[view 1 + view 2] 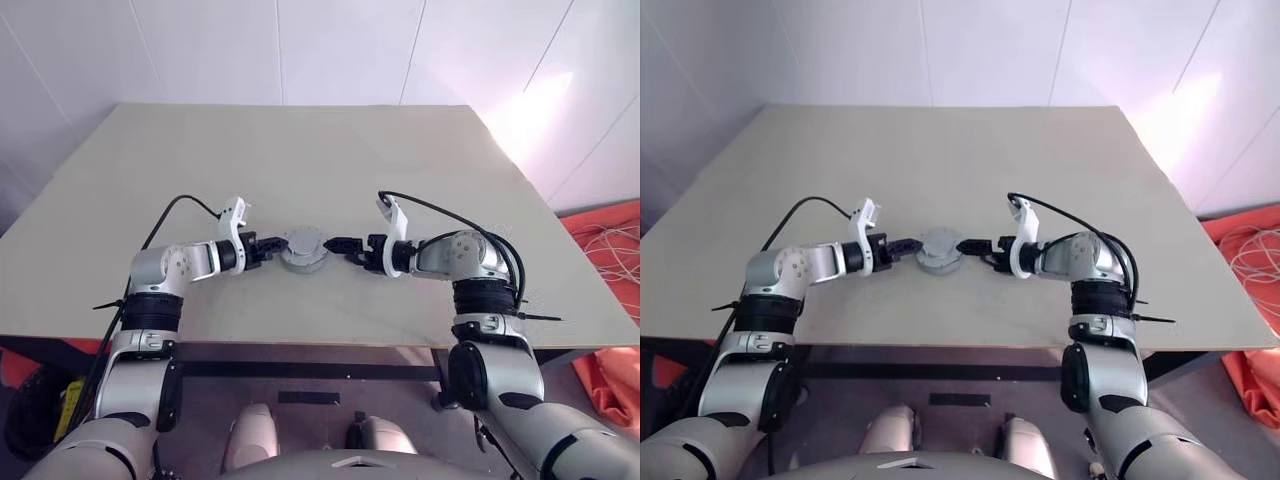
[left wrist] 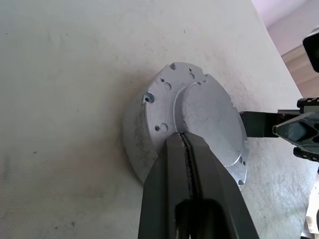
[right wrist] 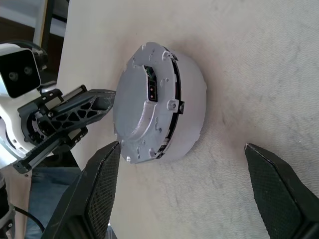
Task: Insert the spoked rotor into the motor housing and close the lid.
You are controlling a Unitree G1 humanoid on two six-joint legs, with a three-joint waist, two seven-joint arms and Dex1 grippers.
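Pale beige desk [image 1: 300,150] before white wall panels [image 1: 340,50]; orange fabric [image 1: 610,240] beyond right edge. Motor housing [image 1: 303,252], lid [image 2: 199,114] on, on front half of desk. Left gripper [image 1: 272,247] pressed together; right gripper [image 1: 335,245] spread apart.

Beige desk [image 1: 300,150] w/ white wall panels [image 1: 300,50] behind far edge. Orange fabric [image 1: 610,250] & pale cord [image 1: 610,240] on floor off desk's right edge.
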